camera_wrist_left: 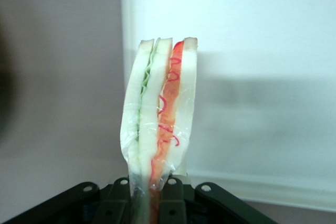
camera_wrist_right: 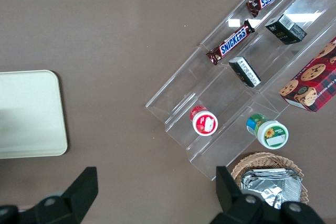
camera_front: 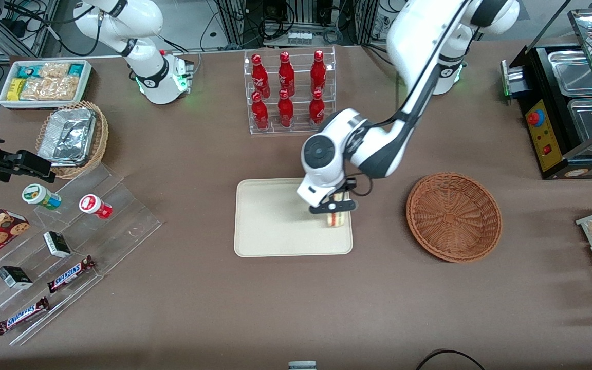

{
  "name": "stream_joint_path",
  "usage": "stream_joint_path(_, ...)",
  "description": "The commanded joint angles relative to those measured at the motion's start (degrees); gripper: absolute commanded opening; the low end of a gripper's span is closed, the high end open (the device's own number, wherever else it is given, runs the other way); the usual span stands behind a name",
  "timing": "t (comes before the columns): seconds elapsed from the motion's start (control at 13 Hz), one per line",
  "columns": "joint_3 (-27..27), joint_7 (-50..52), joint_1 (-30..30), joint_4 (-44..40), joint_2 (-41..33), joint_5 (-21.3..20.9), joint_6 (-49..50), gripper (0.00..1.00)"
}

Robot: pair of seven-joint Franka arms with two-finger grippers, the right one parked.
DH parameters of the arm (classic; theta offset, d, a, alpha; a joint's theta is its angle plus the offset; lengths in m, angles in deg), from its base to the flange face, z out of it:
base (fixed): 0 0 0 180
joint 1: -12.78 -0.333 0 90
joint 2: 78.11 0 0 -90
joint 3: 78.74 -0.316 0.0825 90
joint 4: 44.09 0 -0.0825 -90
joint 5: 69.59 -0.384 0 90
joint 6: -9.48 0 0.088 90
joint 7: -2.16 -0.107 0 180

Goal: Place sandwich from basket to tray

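My left gripper (camera_front: 338, 206) hangs over the end of the cream tray (camera_front: 270, 221) nearest the basket, shut on the wrapped sandwich (camera_front: 337, 218). In the left wrist view the sandwich (camera_wrist_left: 160, 114) stands on edge between the two black fingers (camera_wrist_left: 176, 200), showing pale bread with a green layer and an orange-red stripe, with the tray (camera_wrist_left: 273, 77) under it. I cannot tell whether its lower edge touches the tray. The reddish-brown woven basket (camera_front: 454, 216) sits beside the tray, toward the working arm's end of the table, with nothing in it.
A clear rack of red bottles (camera_front: 289, 91) stands farther from the front camera than the tray. Toward the parked arm's end are a clear stepped stand (camera_front: 59, 246) with snack bars and cups, a tan basket with foil containers (camera_front: 72, 137) and a white snack bin (camera_front: 45, 82). A black warmer (camera_front: 568, 110) stands at the working arm's end.
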Motion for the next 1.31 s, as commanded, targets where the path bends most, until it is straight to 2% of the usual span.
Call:
stream_joint_path(0.0,0.5,-5.3,-0.1,-4.1,3.5,1.1,-1.4,0.00)
stream_joint_path(0.15,0.5,-6.9,0.0,-6.1,5.4,3.4,-1.5,0.00)
stream_joint_path(0.62,1.0,-6.1,0.4,-8.2,8.3,3.4,-3.3,0.00)
stream_joint_path(0.69,0.9,-6.5,0.4,-8.2,8.4,3.3,-3.4,0.44)
stream_joint_path(0.77,0.9,-6.3,0.3,-8.2,8.5,3.2,-3.6,0.99)
stream_joint_path(1.23,0.3,-5.2,0.0,-9.1,4.6,0.3,-2.7,1.00)
